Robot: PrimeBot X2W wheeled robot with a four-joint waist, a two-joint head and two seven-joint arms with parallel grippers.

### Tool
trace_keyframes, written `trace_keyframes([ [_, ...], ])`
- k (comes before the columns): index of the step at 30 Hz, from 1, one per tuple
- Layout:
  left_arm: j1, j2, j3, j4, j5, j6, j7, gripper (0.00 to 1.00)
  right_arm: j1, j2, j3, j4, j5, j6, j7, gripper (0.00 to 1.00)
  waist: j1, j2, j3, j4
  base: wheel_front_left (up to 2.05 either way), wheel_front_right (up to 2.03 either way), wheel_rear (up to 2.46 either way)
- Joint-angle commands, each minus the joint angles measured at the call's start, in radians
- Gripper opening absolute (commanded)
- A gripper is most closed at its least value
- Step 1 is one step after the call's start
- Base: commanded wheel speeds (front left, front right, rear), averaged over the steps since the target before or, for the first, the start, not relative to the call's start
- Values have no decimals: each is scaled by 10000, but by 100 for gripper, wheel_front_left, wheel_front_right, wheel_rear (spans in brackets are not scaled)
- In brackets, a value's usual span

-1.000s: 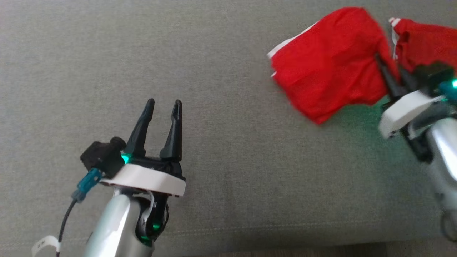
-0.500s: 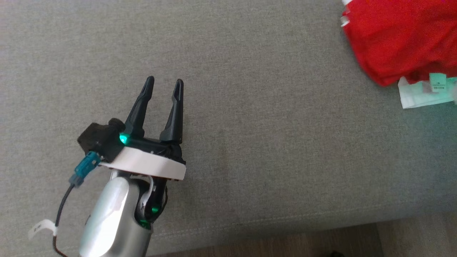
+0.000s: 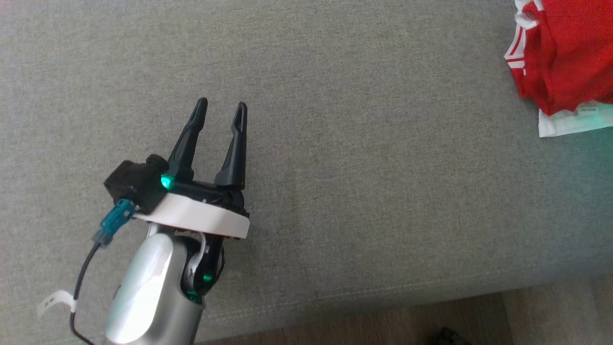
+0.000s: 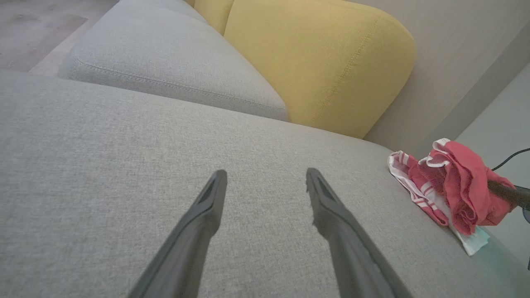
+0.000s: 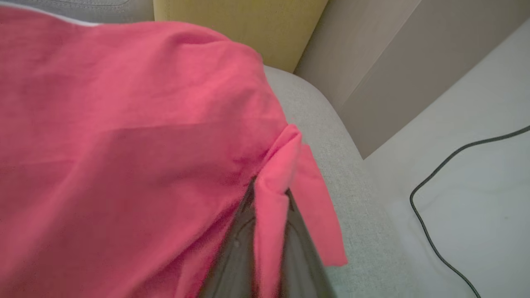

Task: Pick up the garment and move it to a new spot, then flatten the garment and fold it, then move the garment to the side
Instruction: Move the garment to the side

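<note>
Garment (image 3: pixel 565 57) bunched at the right end of the sofa seat (image 3: pixel 359 191) — I am pinching its fold in the right gripper (image 5: pixel 269 198), left gripper (image 3: pixel 221 103) hovering open — setting aside apparently underway, with relocating, flattening and folding done.

Three cameras, one sofa (image 3: pixel 364 158)
Head faces down; left wrist looks low along it; right wrist sits close behind the shared garment (image 5: pixel 124 124).

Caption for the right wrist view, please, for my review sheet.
Right hand shut on a fold of the red garment at the grey sofa end, black cable on the floor beyond.
</note>
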Motion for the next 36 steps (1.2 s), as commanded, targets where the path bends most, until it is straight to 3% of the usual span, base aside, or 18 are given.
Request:
trace_keyframes([
  [1, -311, 75, 281, -285, 110, -64, -76, 100, -115, -201, -13, -251, -69, 65, 11, 35, -1, 0, 13, -2, 0, 0, 0],
  [2, -327, 75, 284, -275, 119, -71, -76, 100, -121, -116, -88, -245, -76, 65, 37, 100, -1, 0, 15, -3, 0, 0, 0],
  [10, -268, 75, 280, -149, -13, -75, -76, 100, -44, 253, -721, -548, -401, 65, 214, 100, -1, 0, -469, 134, 0, 0, 0],
  [20, 234, 75, 410, -232, -231, 64, -76, 100, 414, 1056, -619, -2436, -485, 65, -46, 100, -1, 0, -1657, 555, 0, 0, 0],
  [31, 794, 75, 770, -364, -221, 191, -76, 100, 2416, 2386, 208, -4569, 53, 65, -1466, 100, -1, 0, -2647, 1124, 0, 0, 0],
  [36, 1009, 75, 791, -218, -220, 315, -76, 100, 3184, 2975, 220, -4958, 216, 65, -2158, 100, -1, 0, -2869, 1260, 0, 0, 0],
])
